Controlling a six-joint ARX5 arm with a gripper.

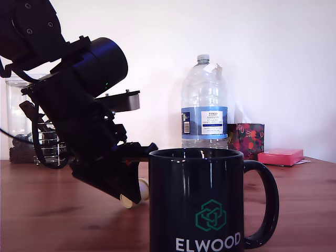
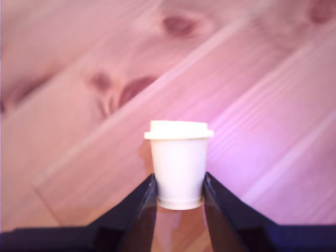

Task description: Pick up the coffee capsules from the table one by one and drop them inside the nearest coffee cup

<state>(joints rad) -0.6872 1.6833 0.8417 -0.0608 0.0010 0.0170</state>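
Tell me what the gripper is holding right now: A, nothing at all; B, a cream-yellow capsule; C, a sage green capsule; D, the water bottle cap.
B: in the wrist view the two black fingers press against the sides of the cream-yellow capsule, its round rim pointing away from the camera, above the wooden table; the gripper is shut on it.

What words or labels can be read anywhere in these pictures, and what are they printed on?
"ELWOOD": white letters on the black mug, below a teal geometric logo.
Water bottle label: print too small to read.
Pink box and floral box: no text legible.
Cream capsule in the claw: no writing.
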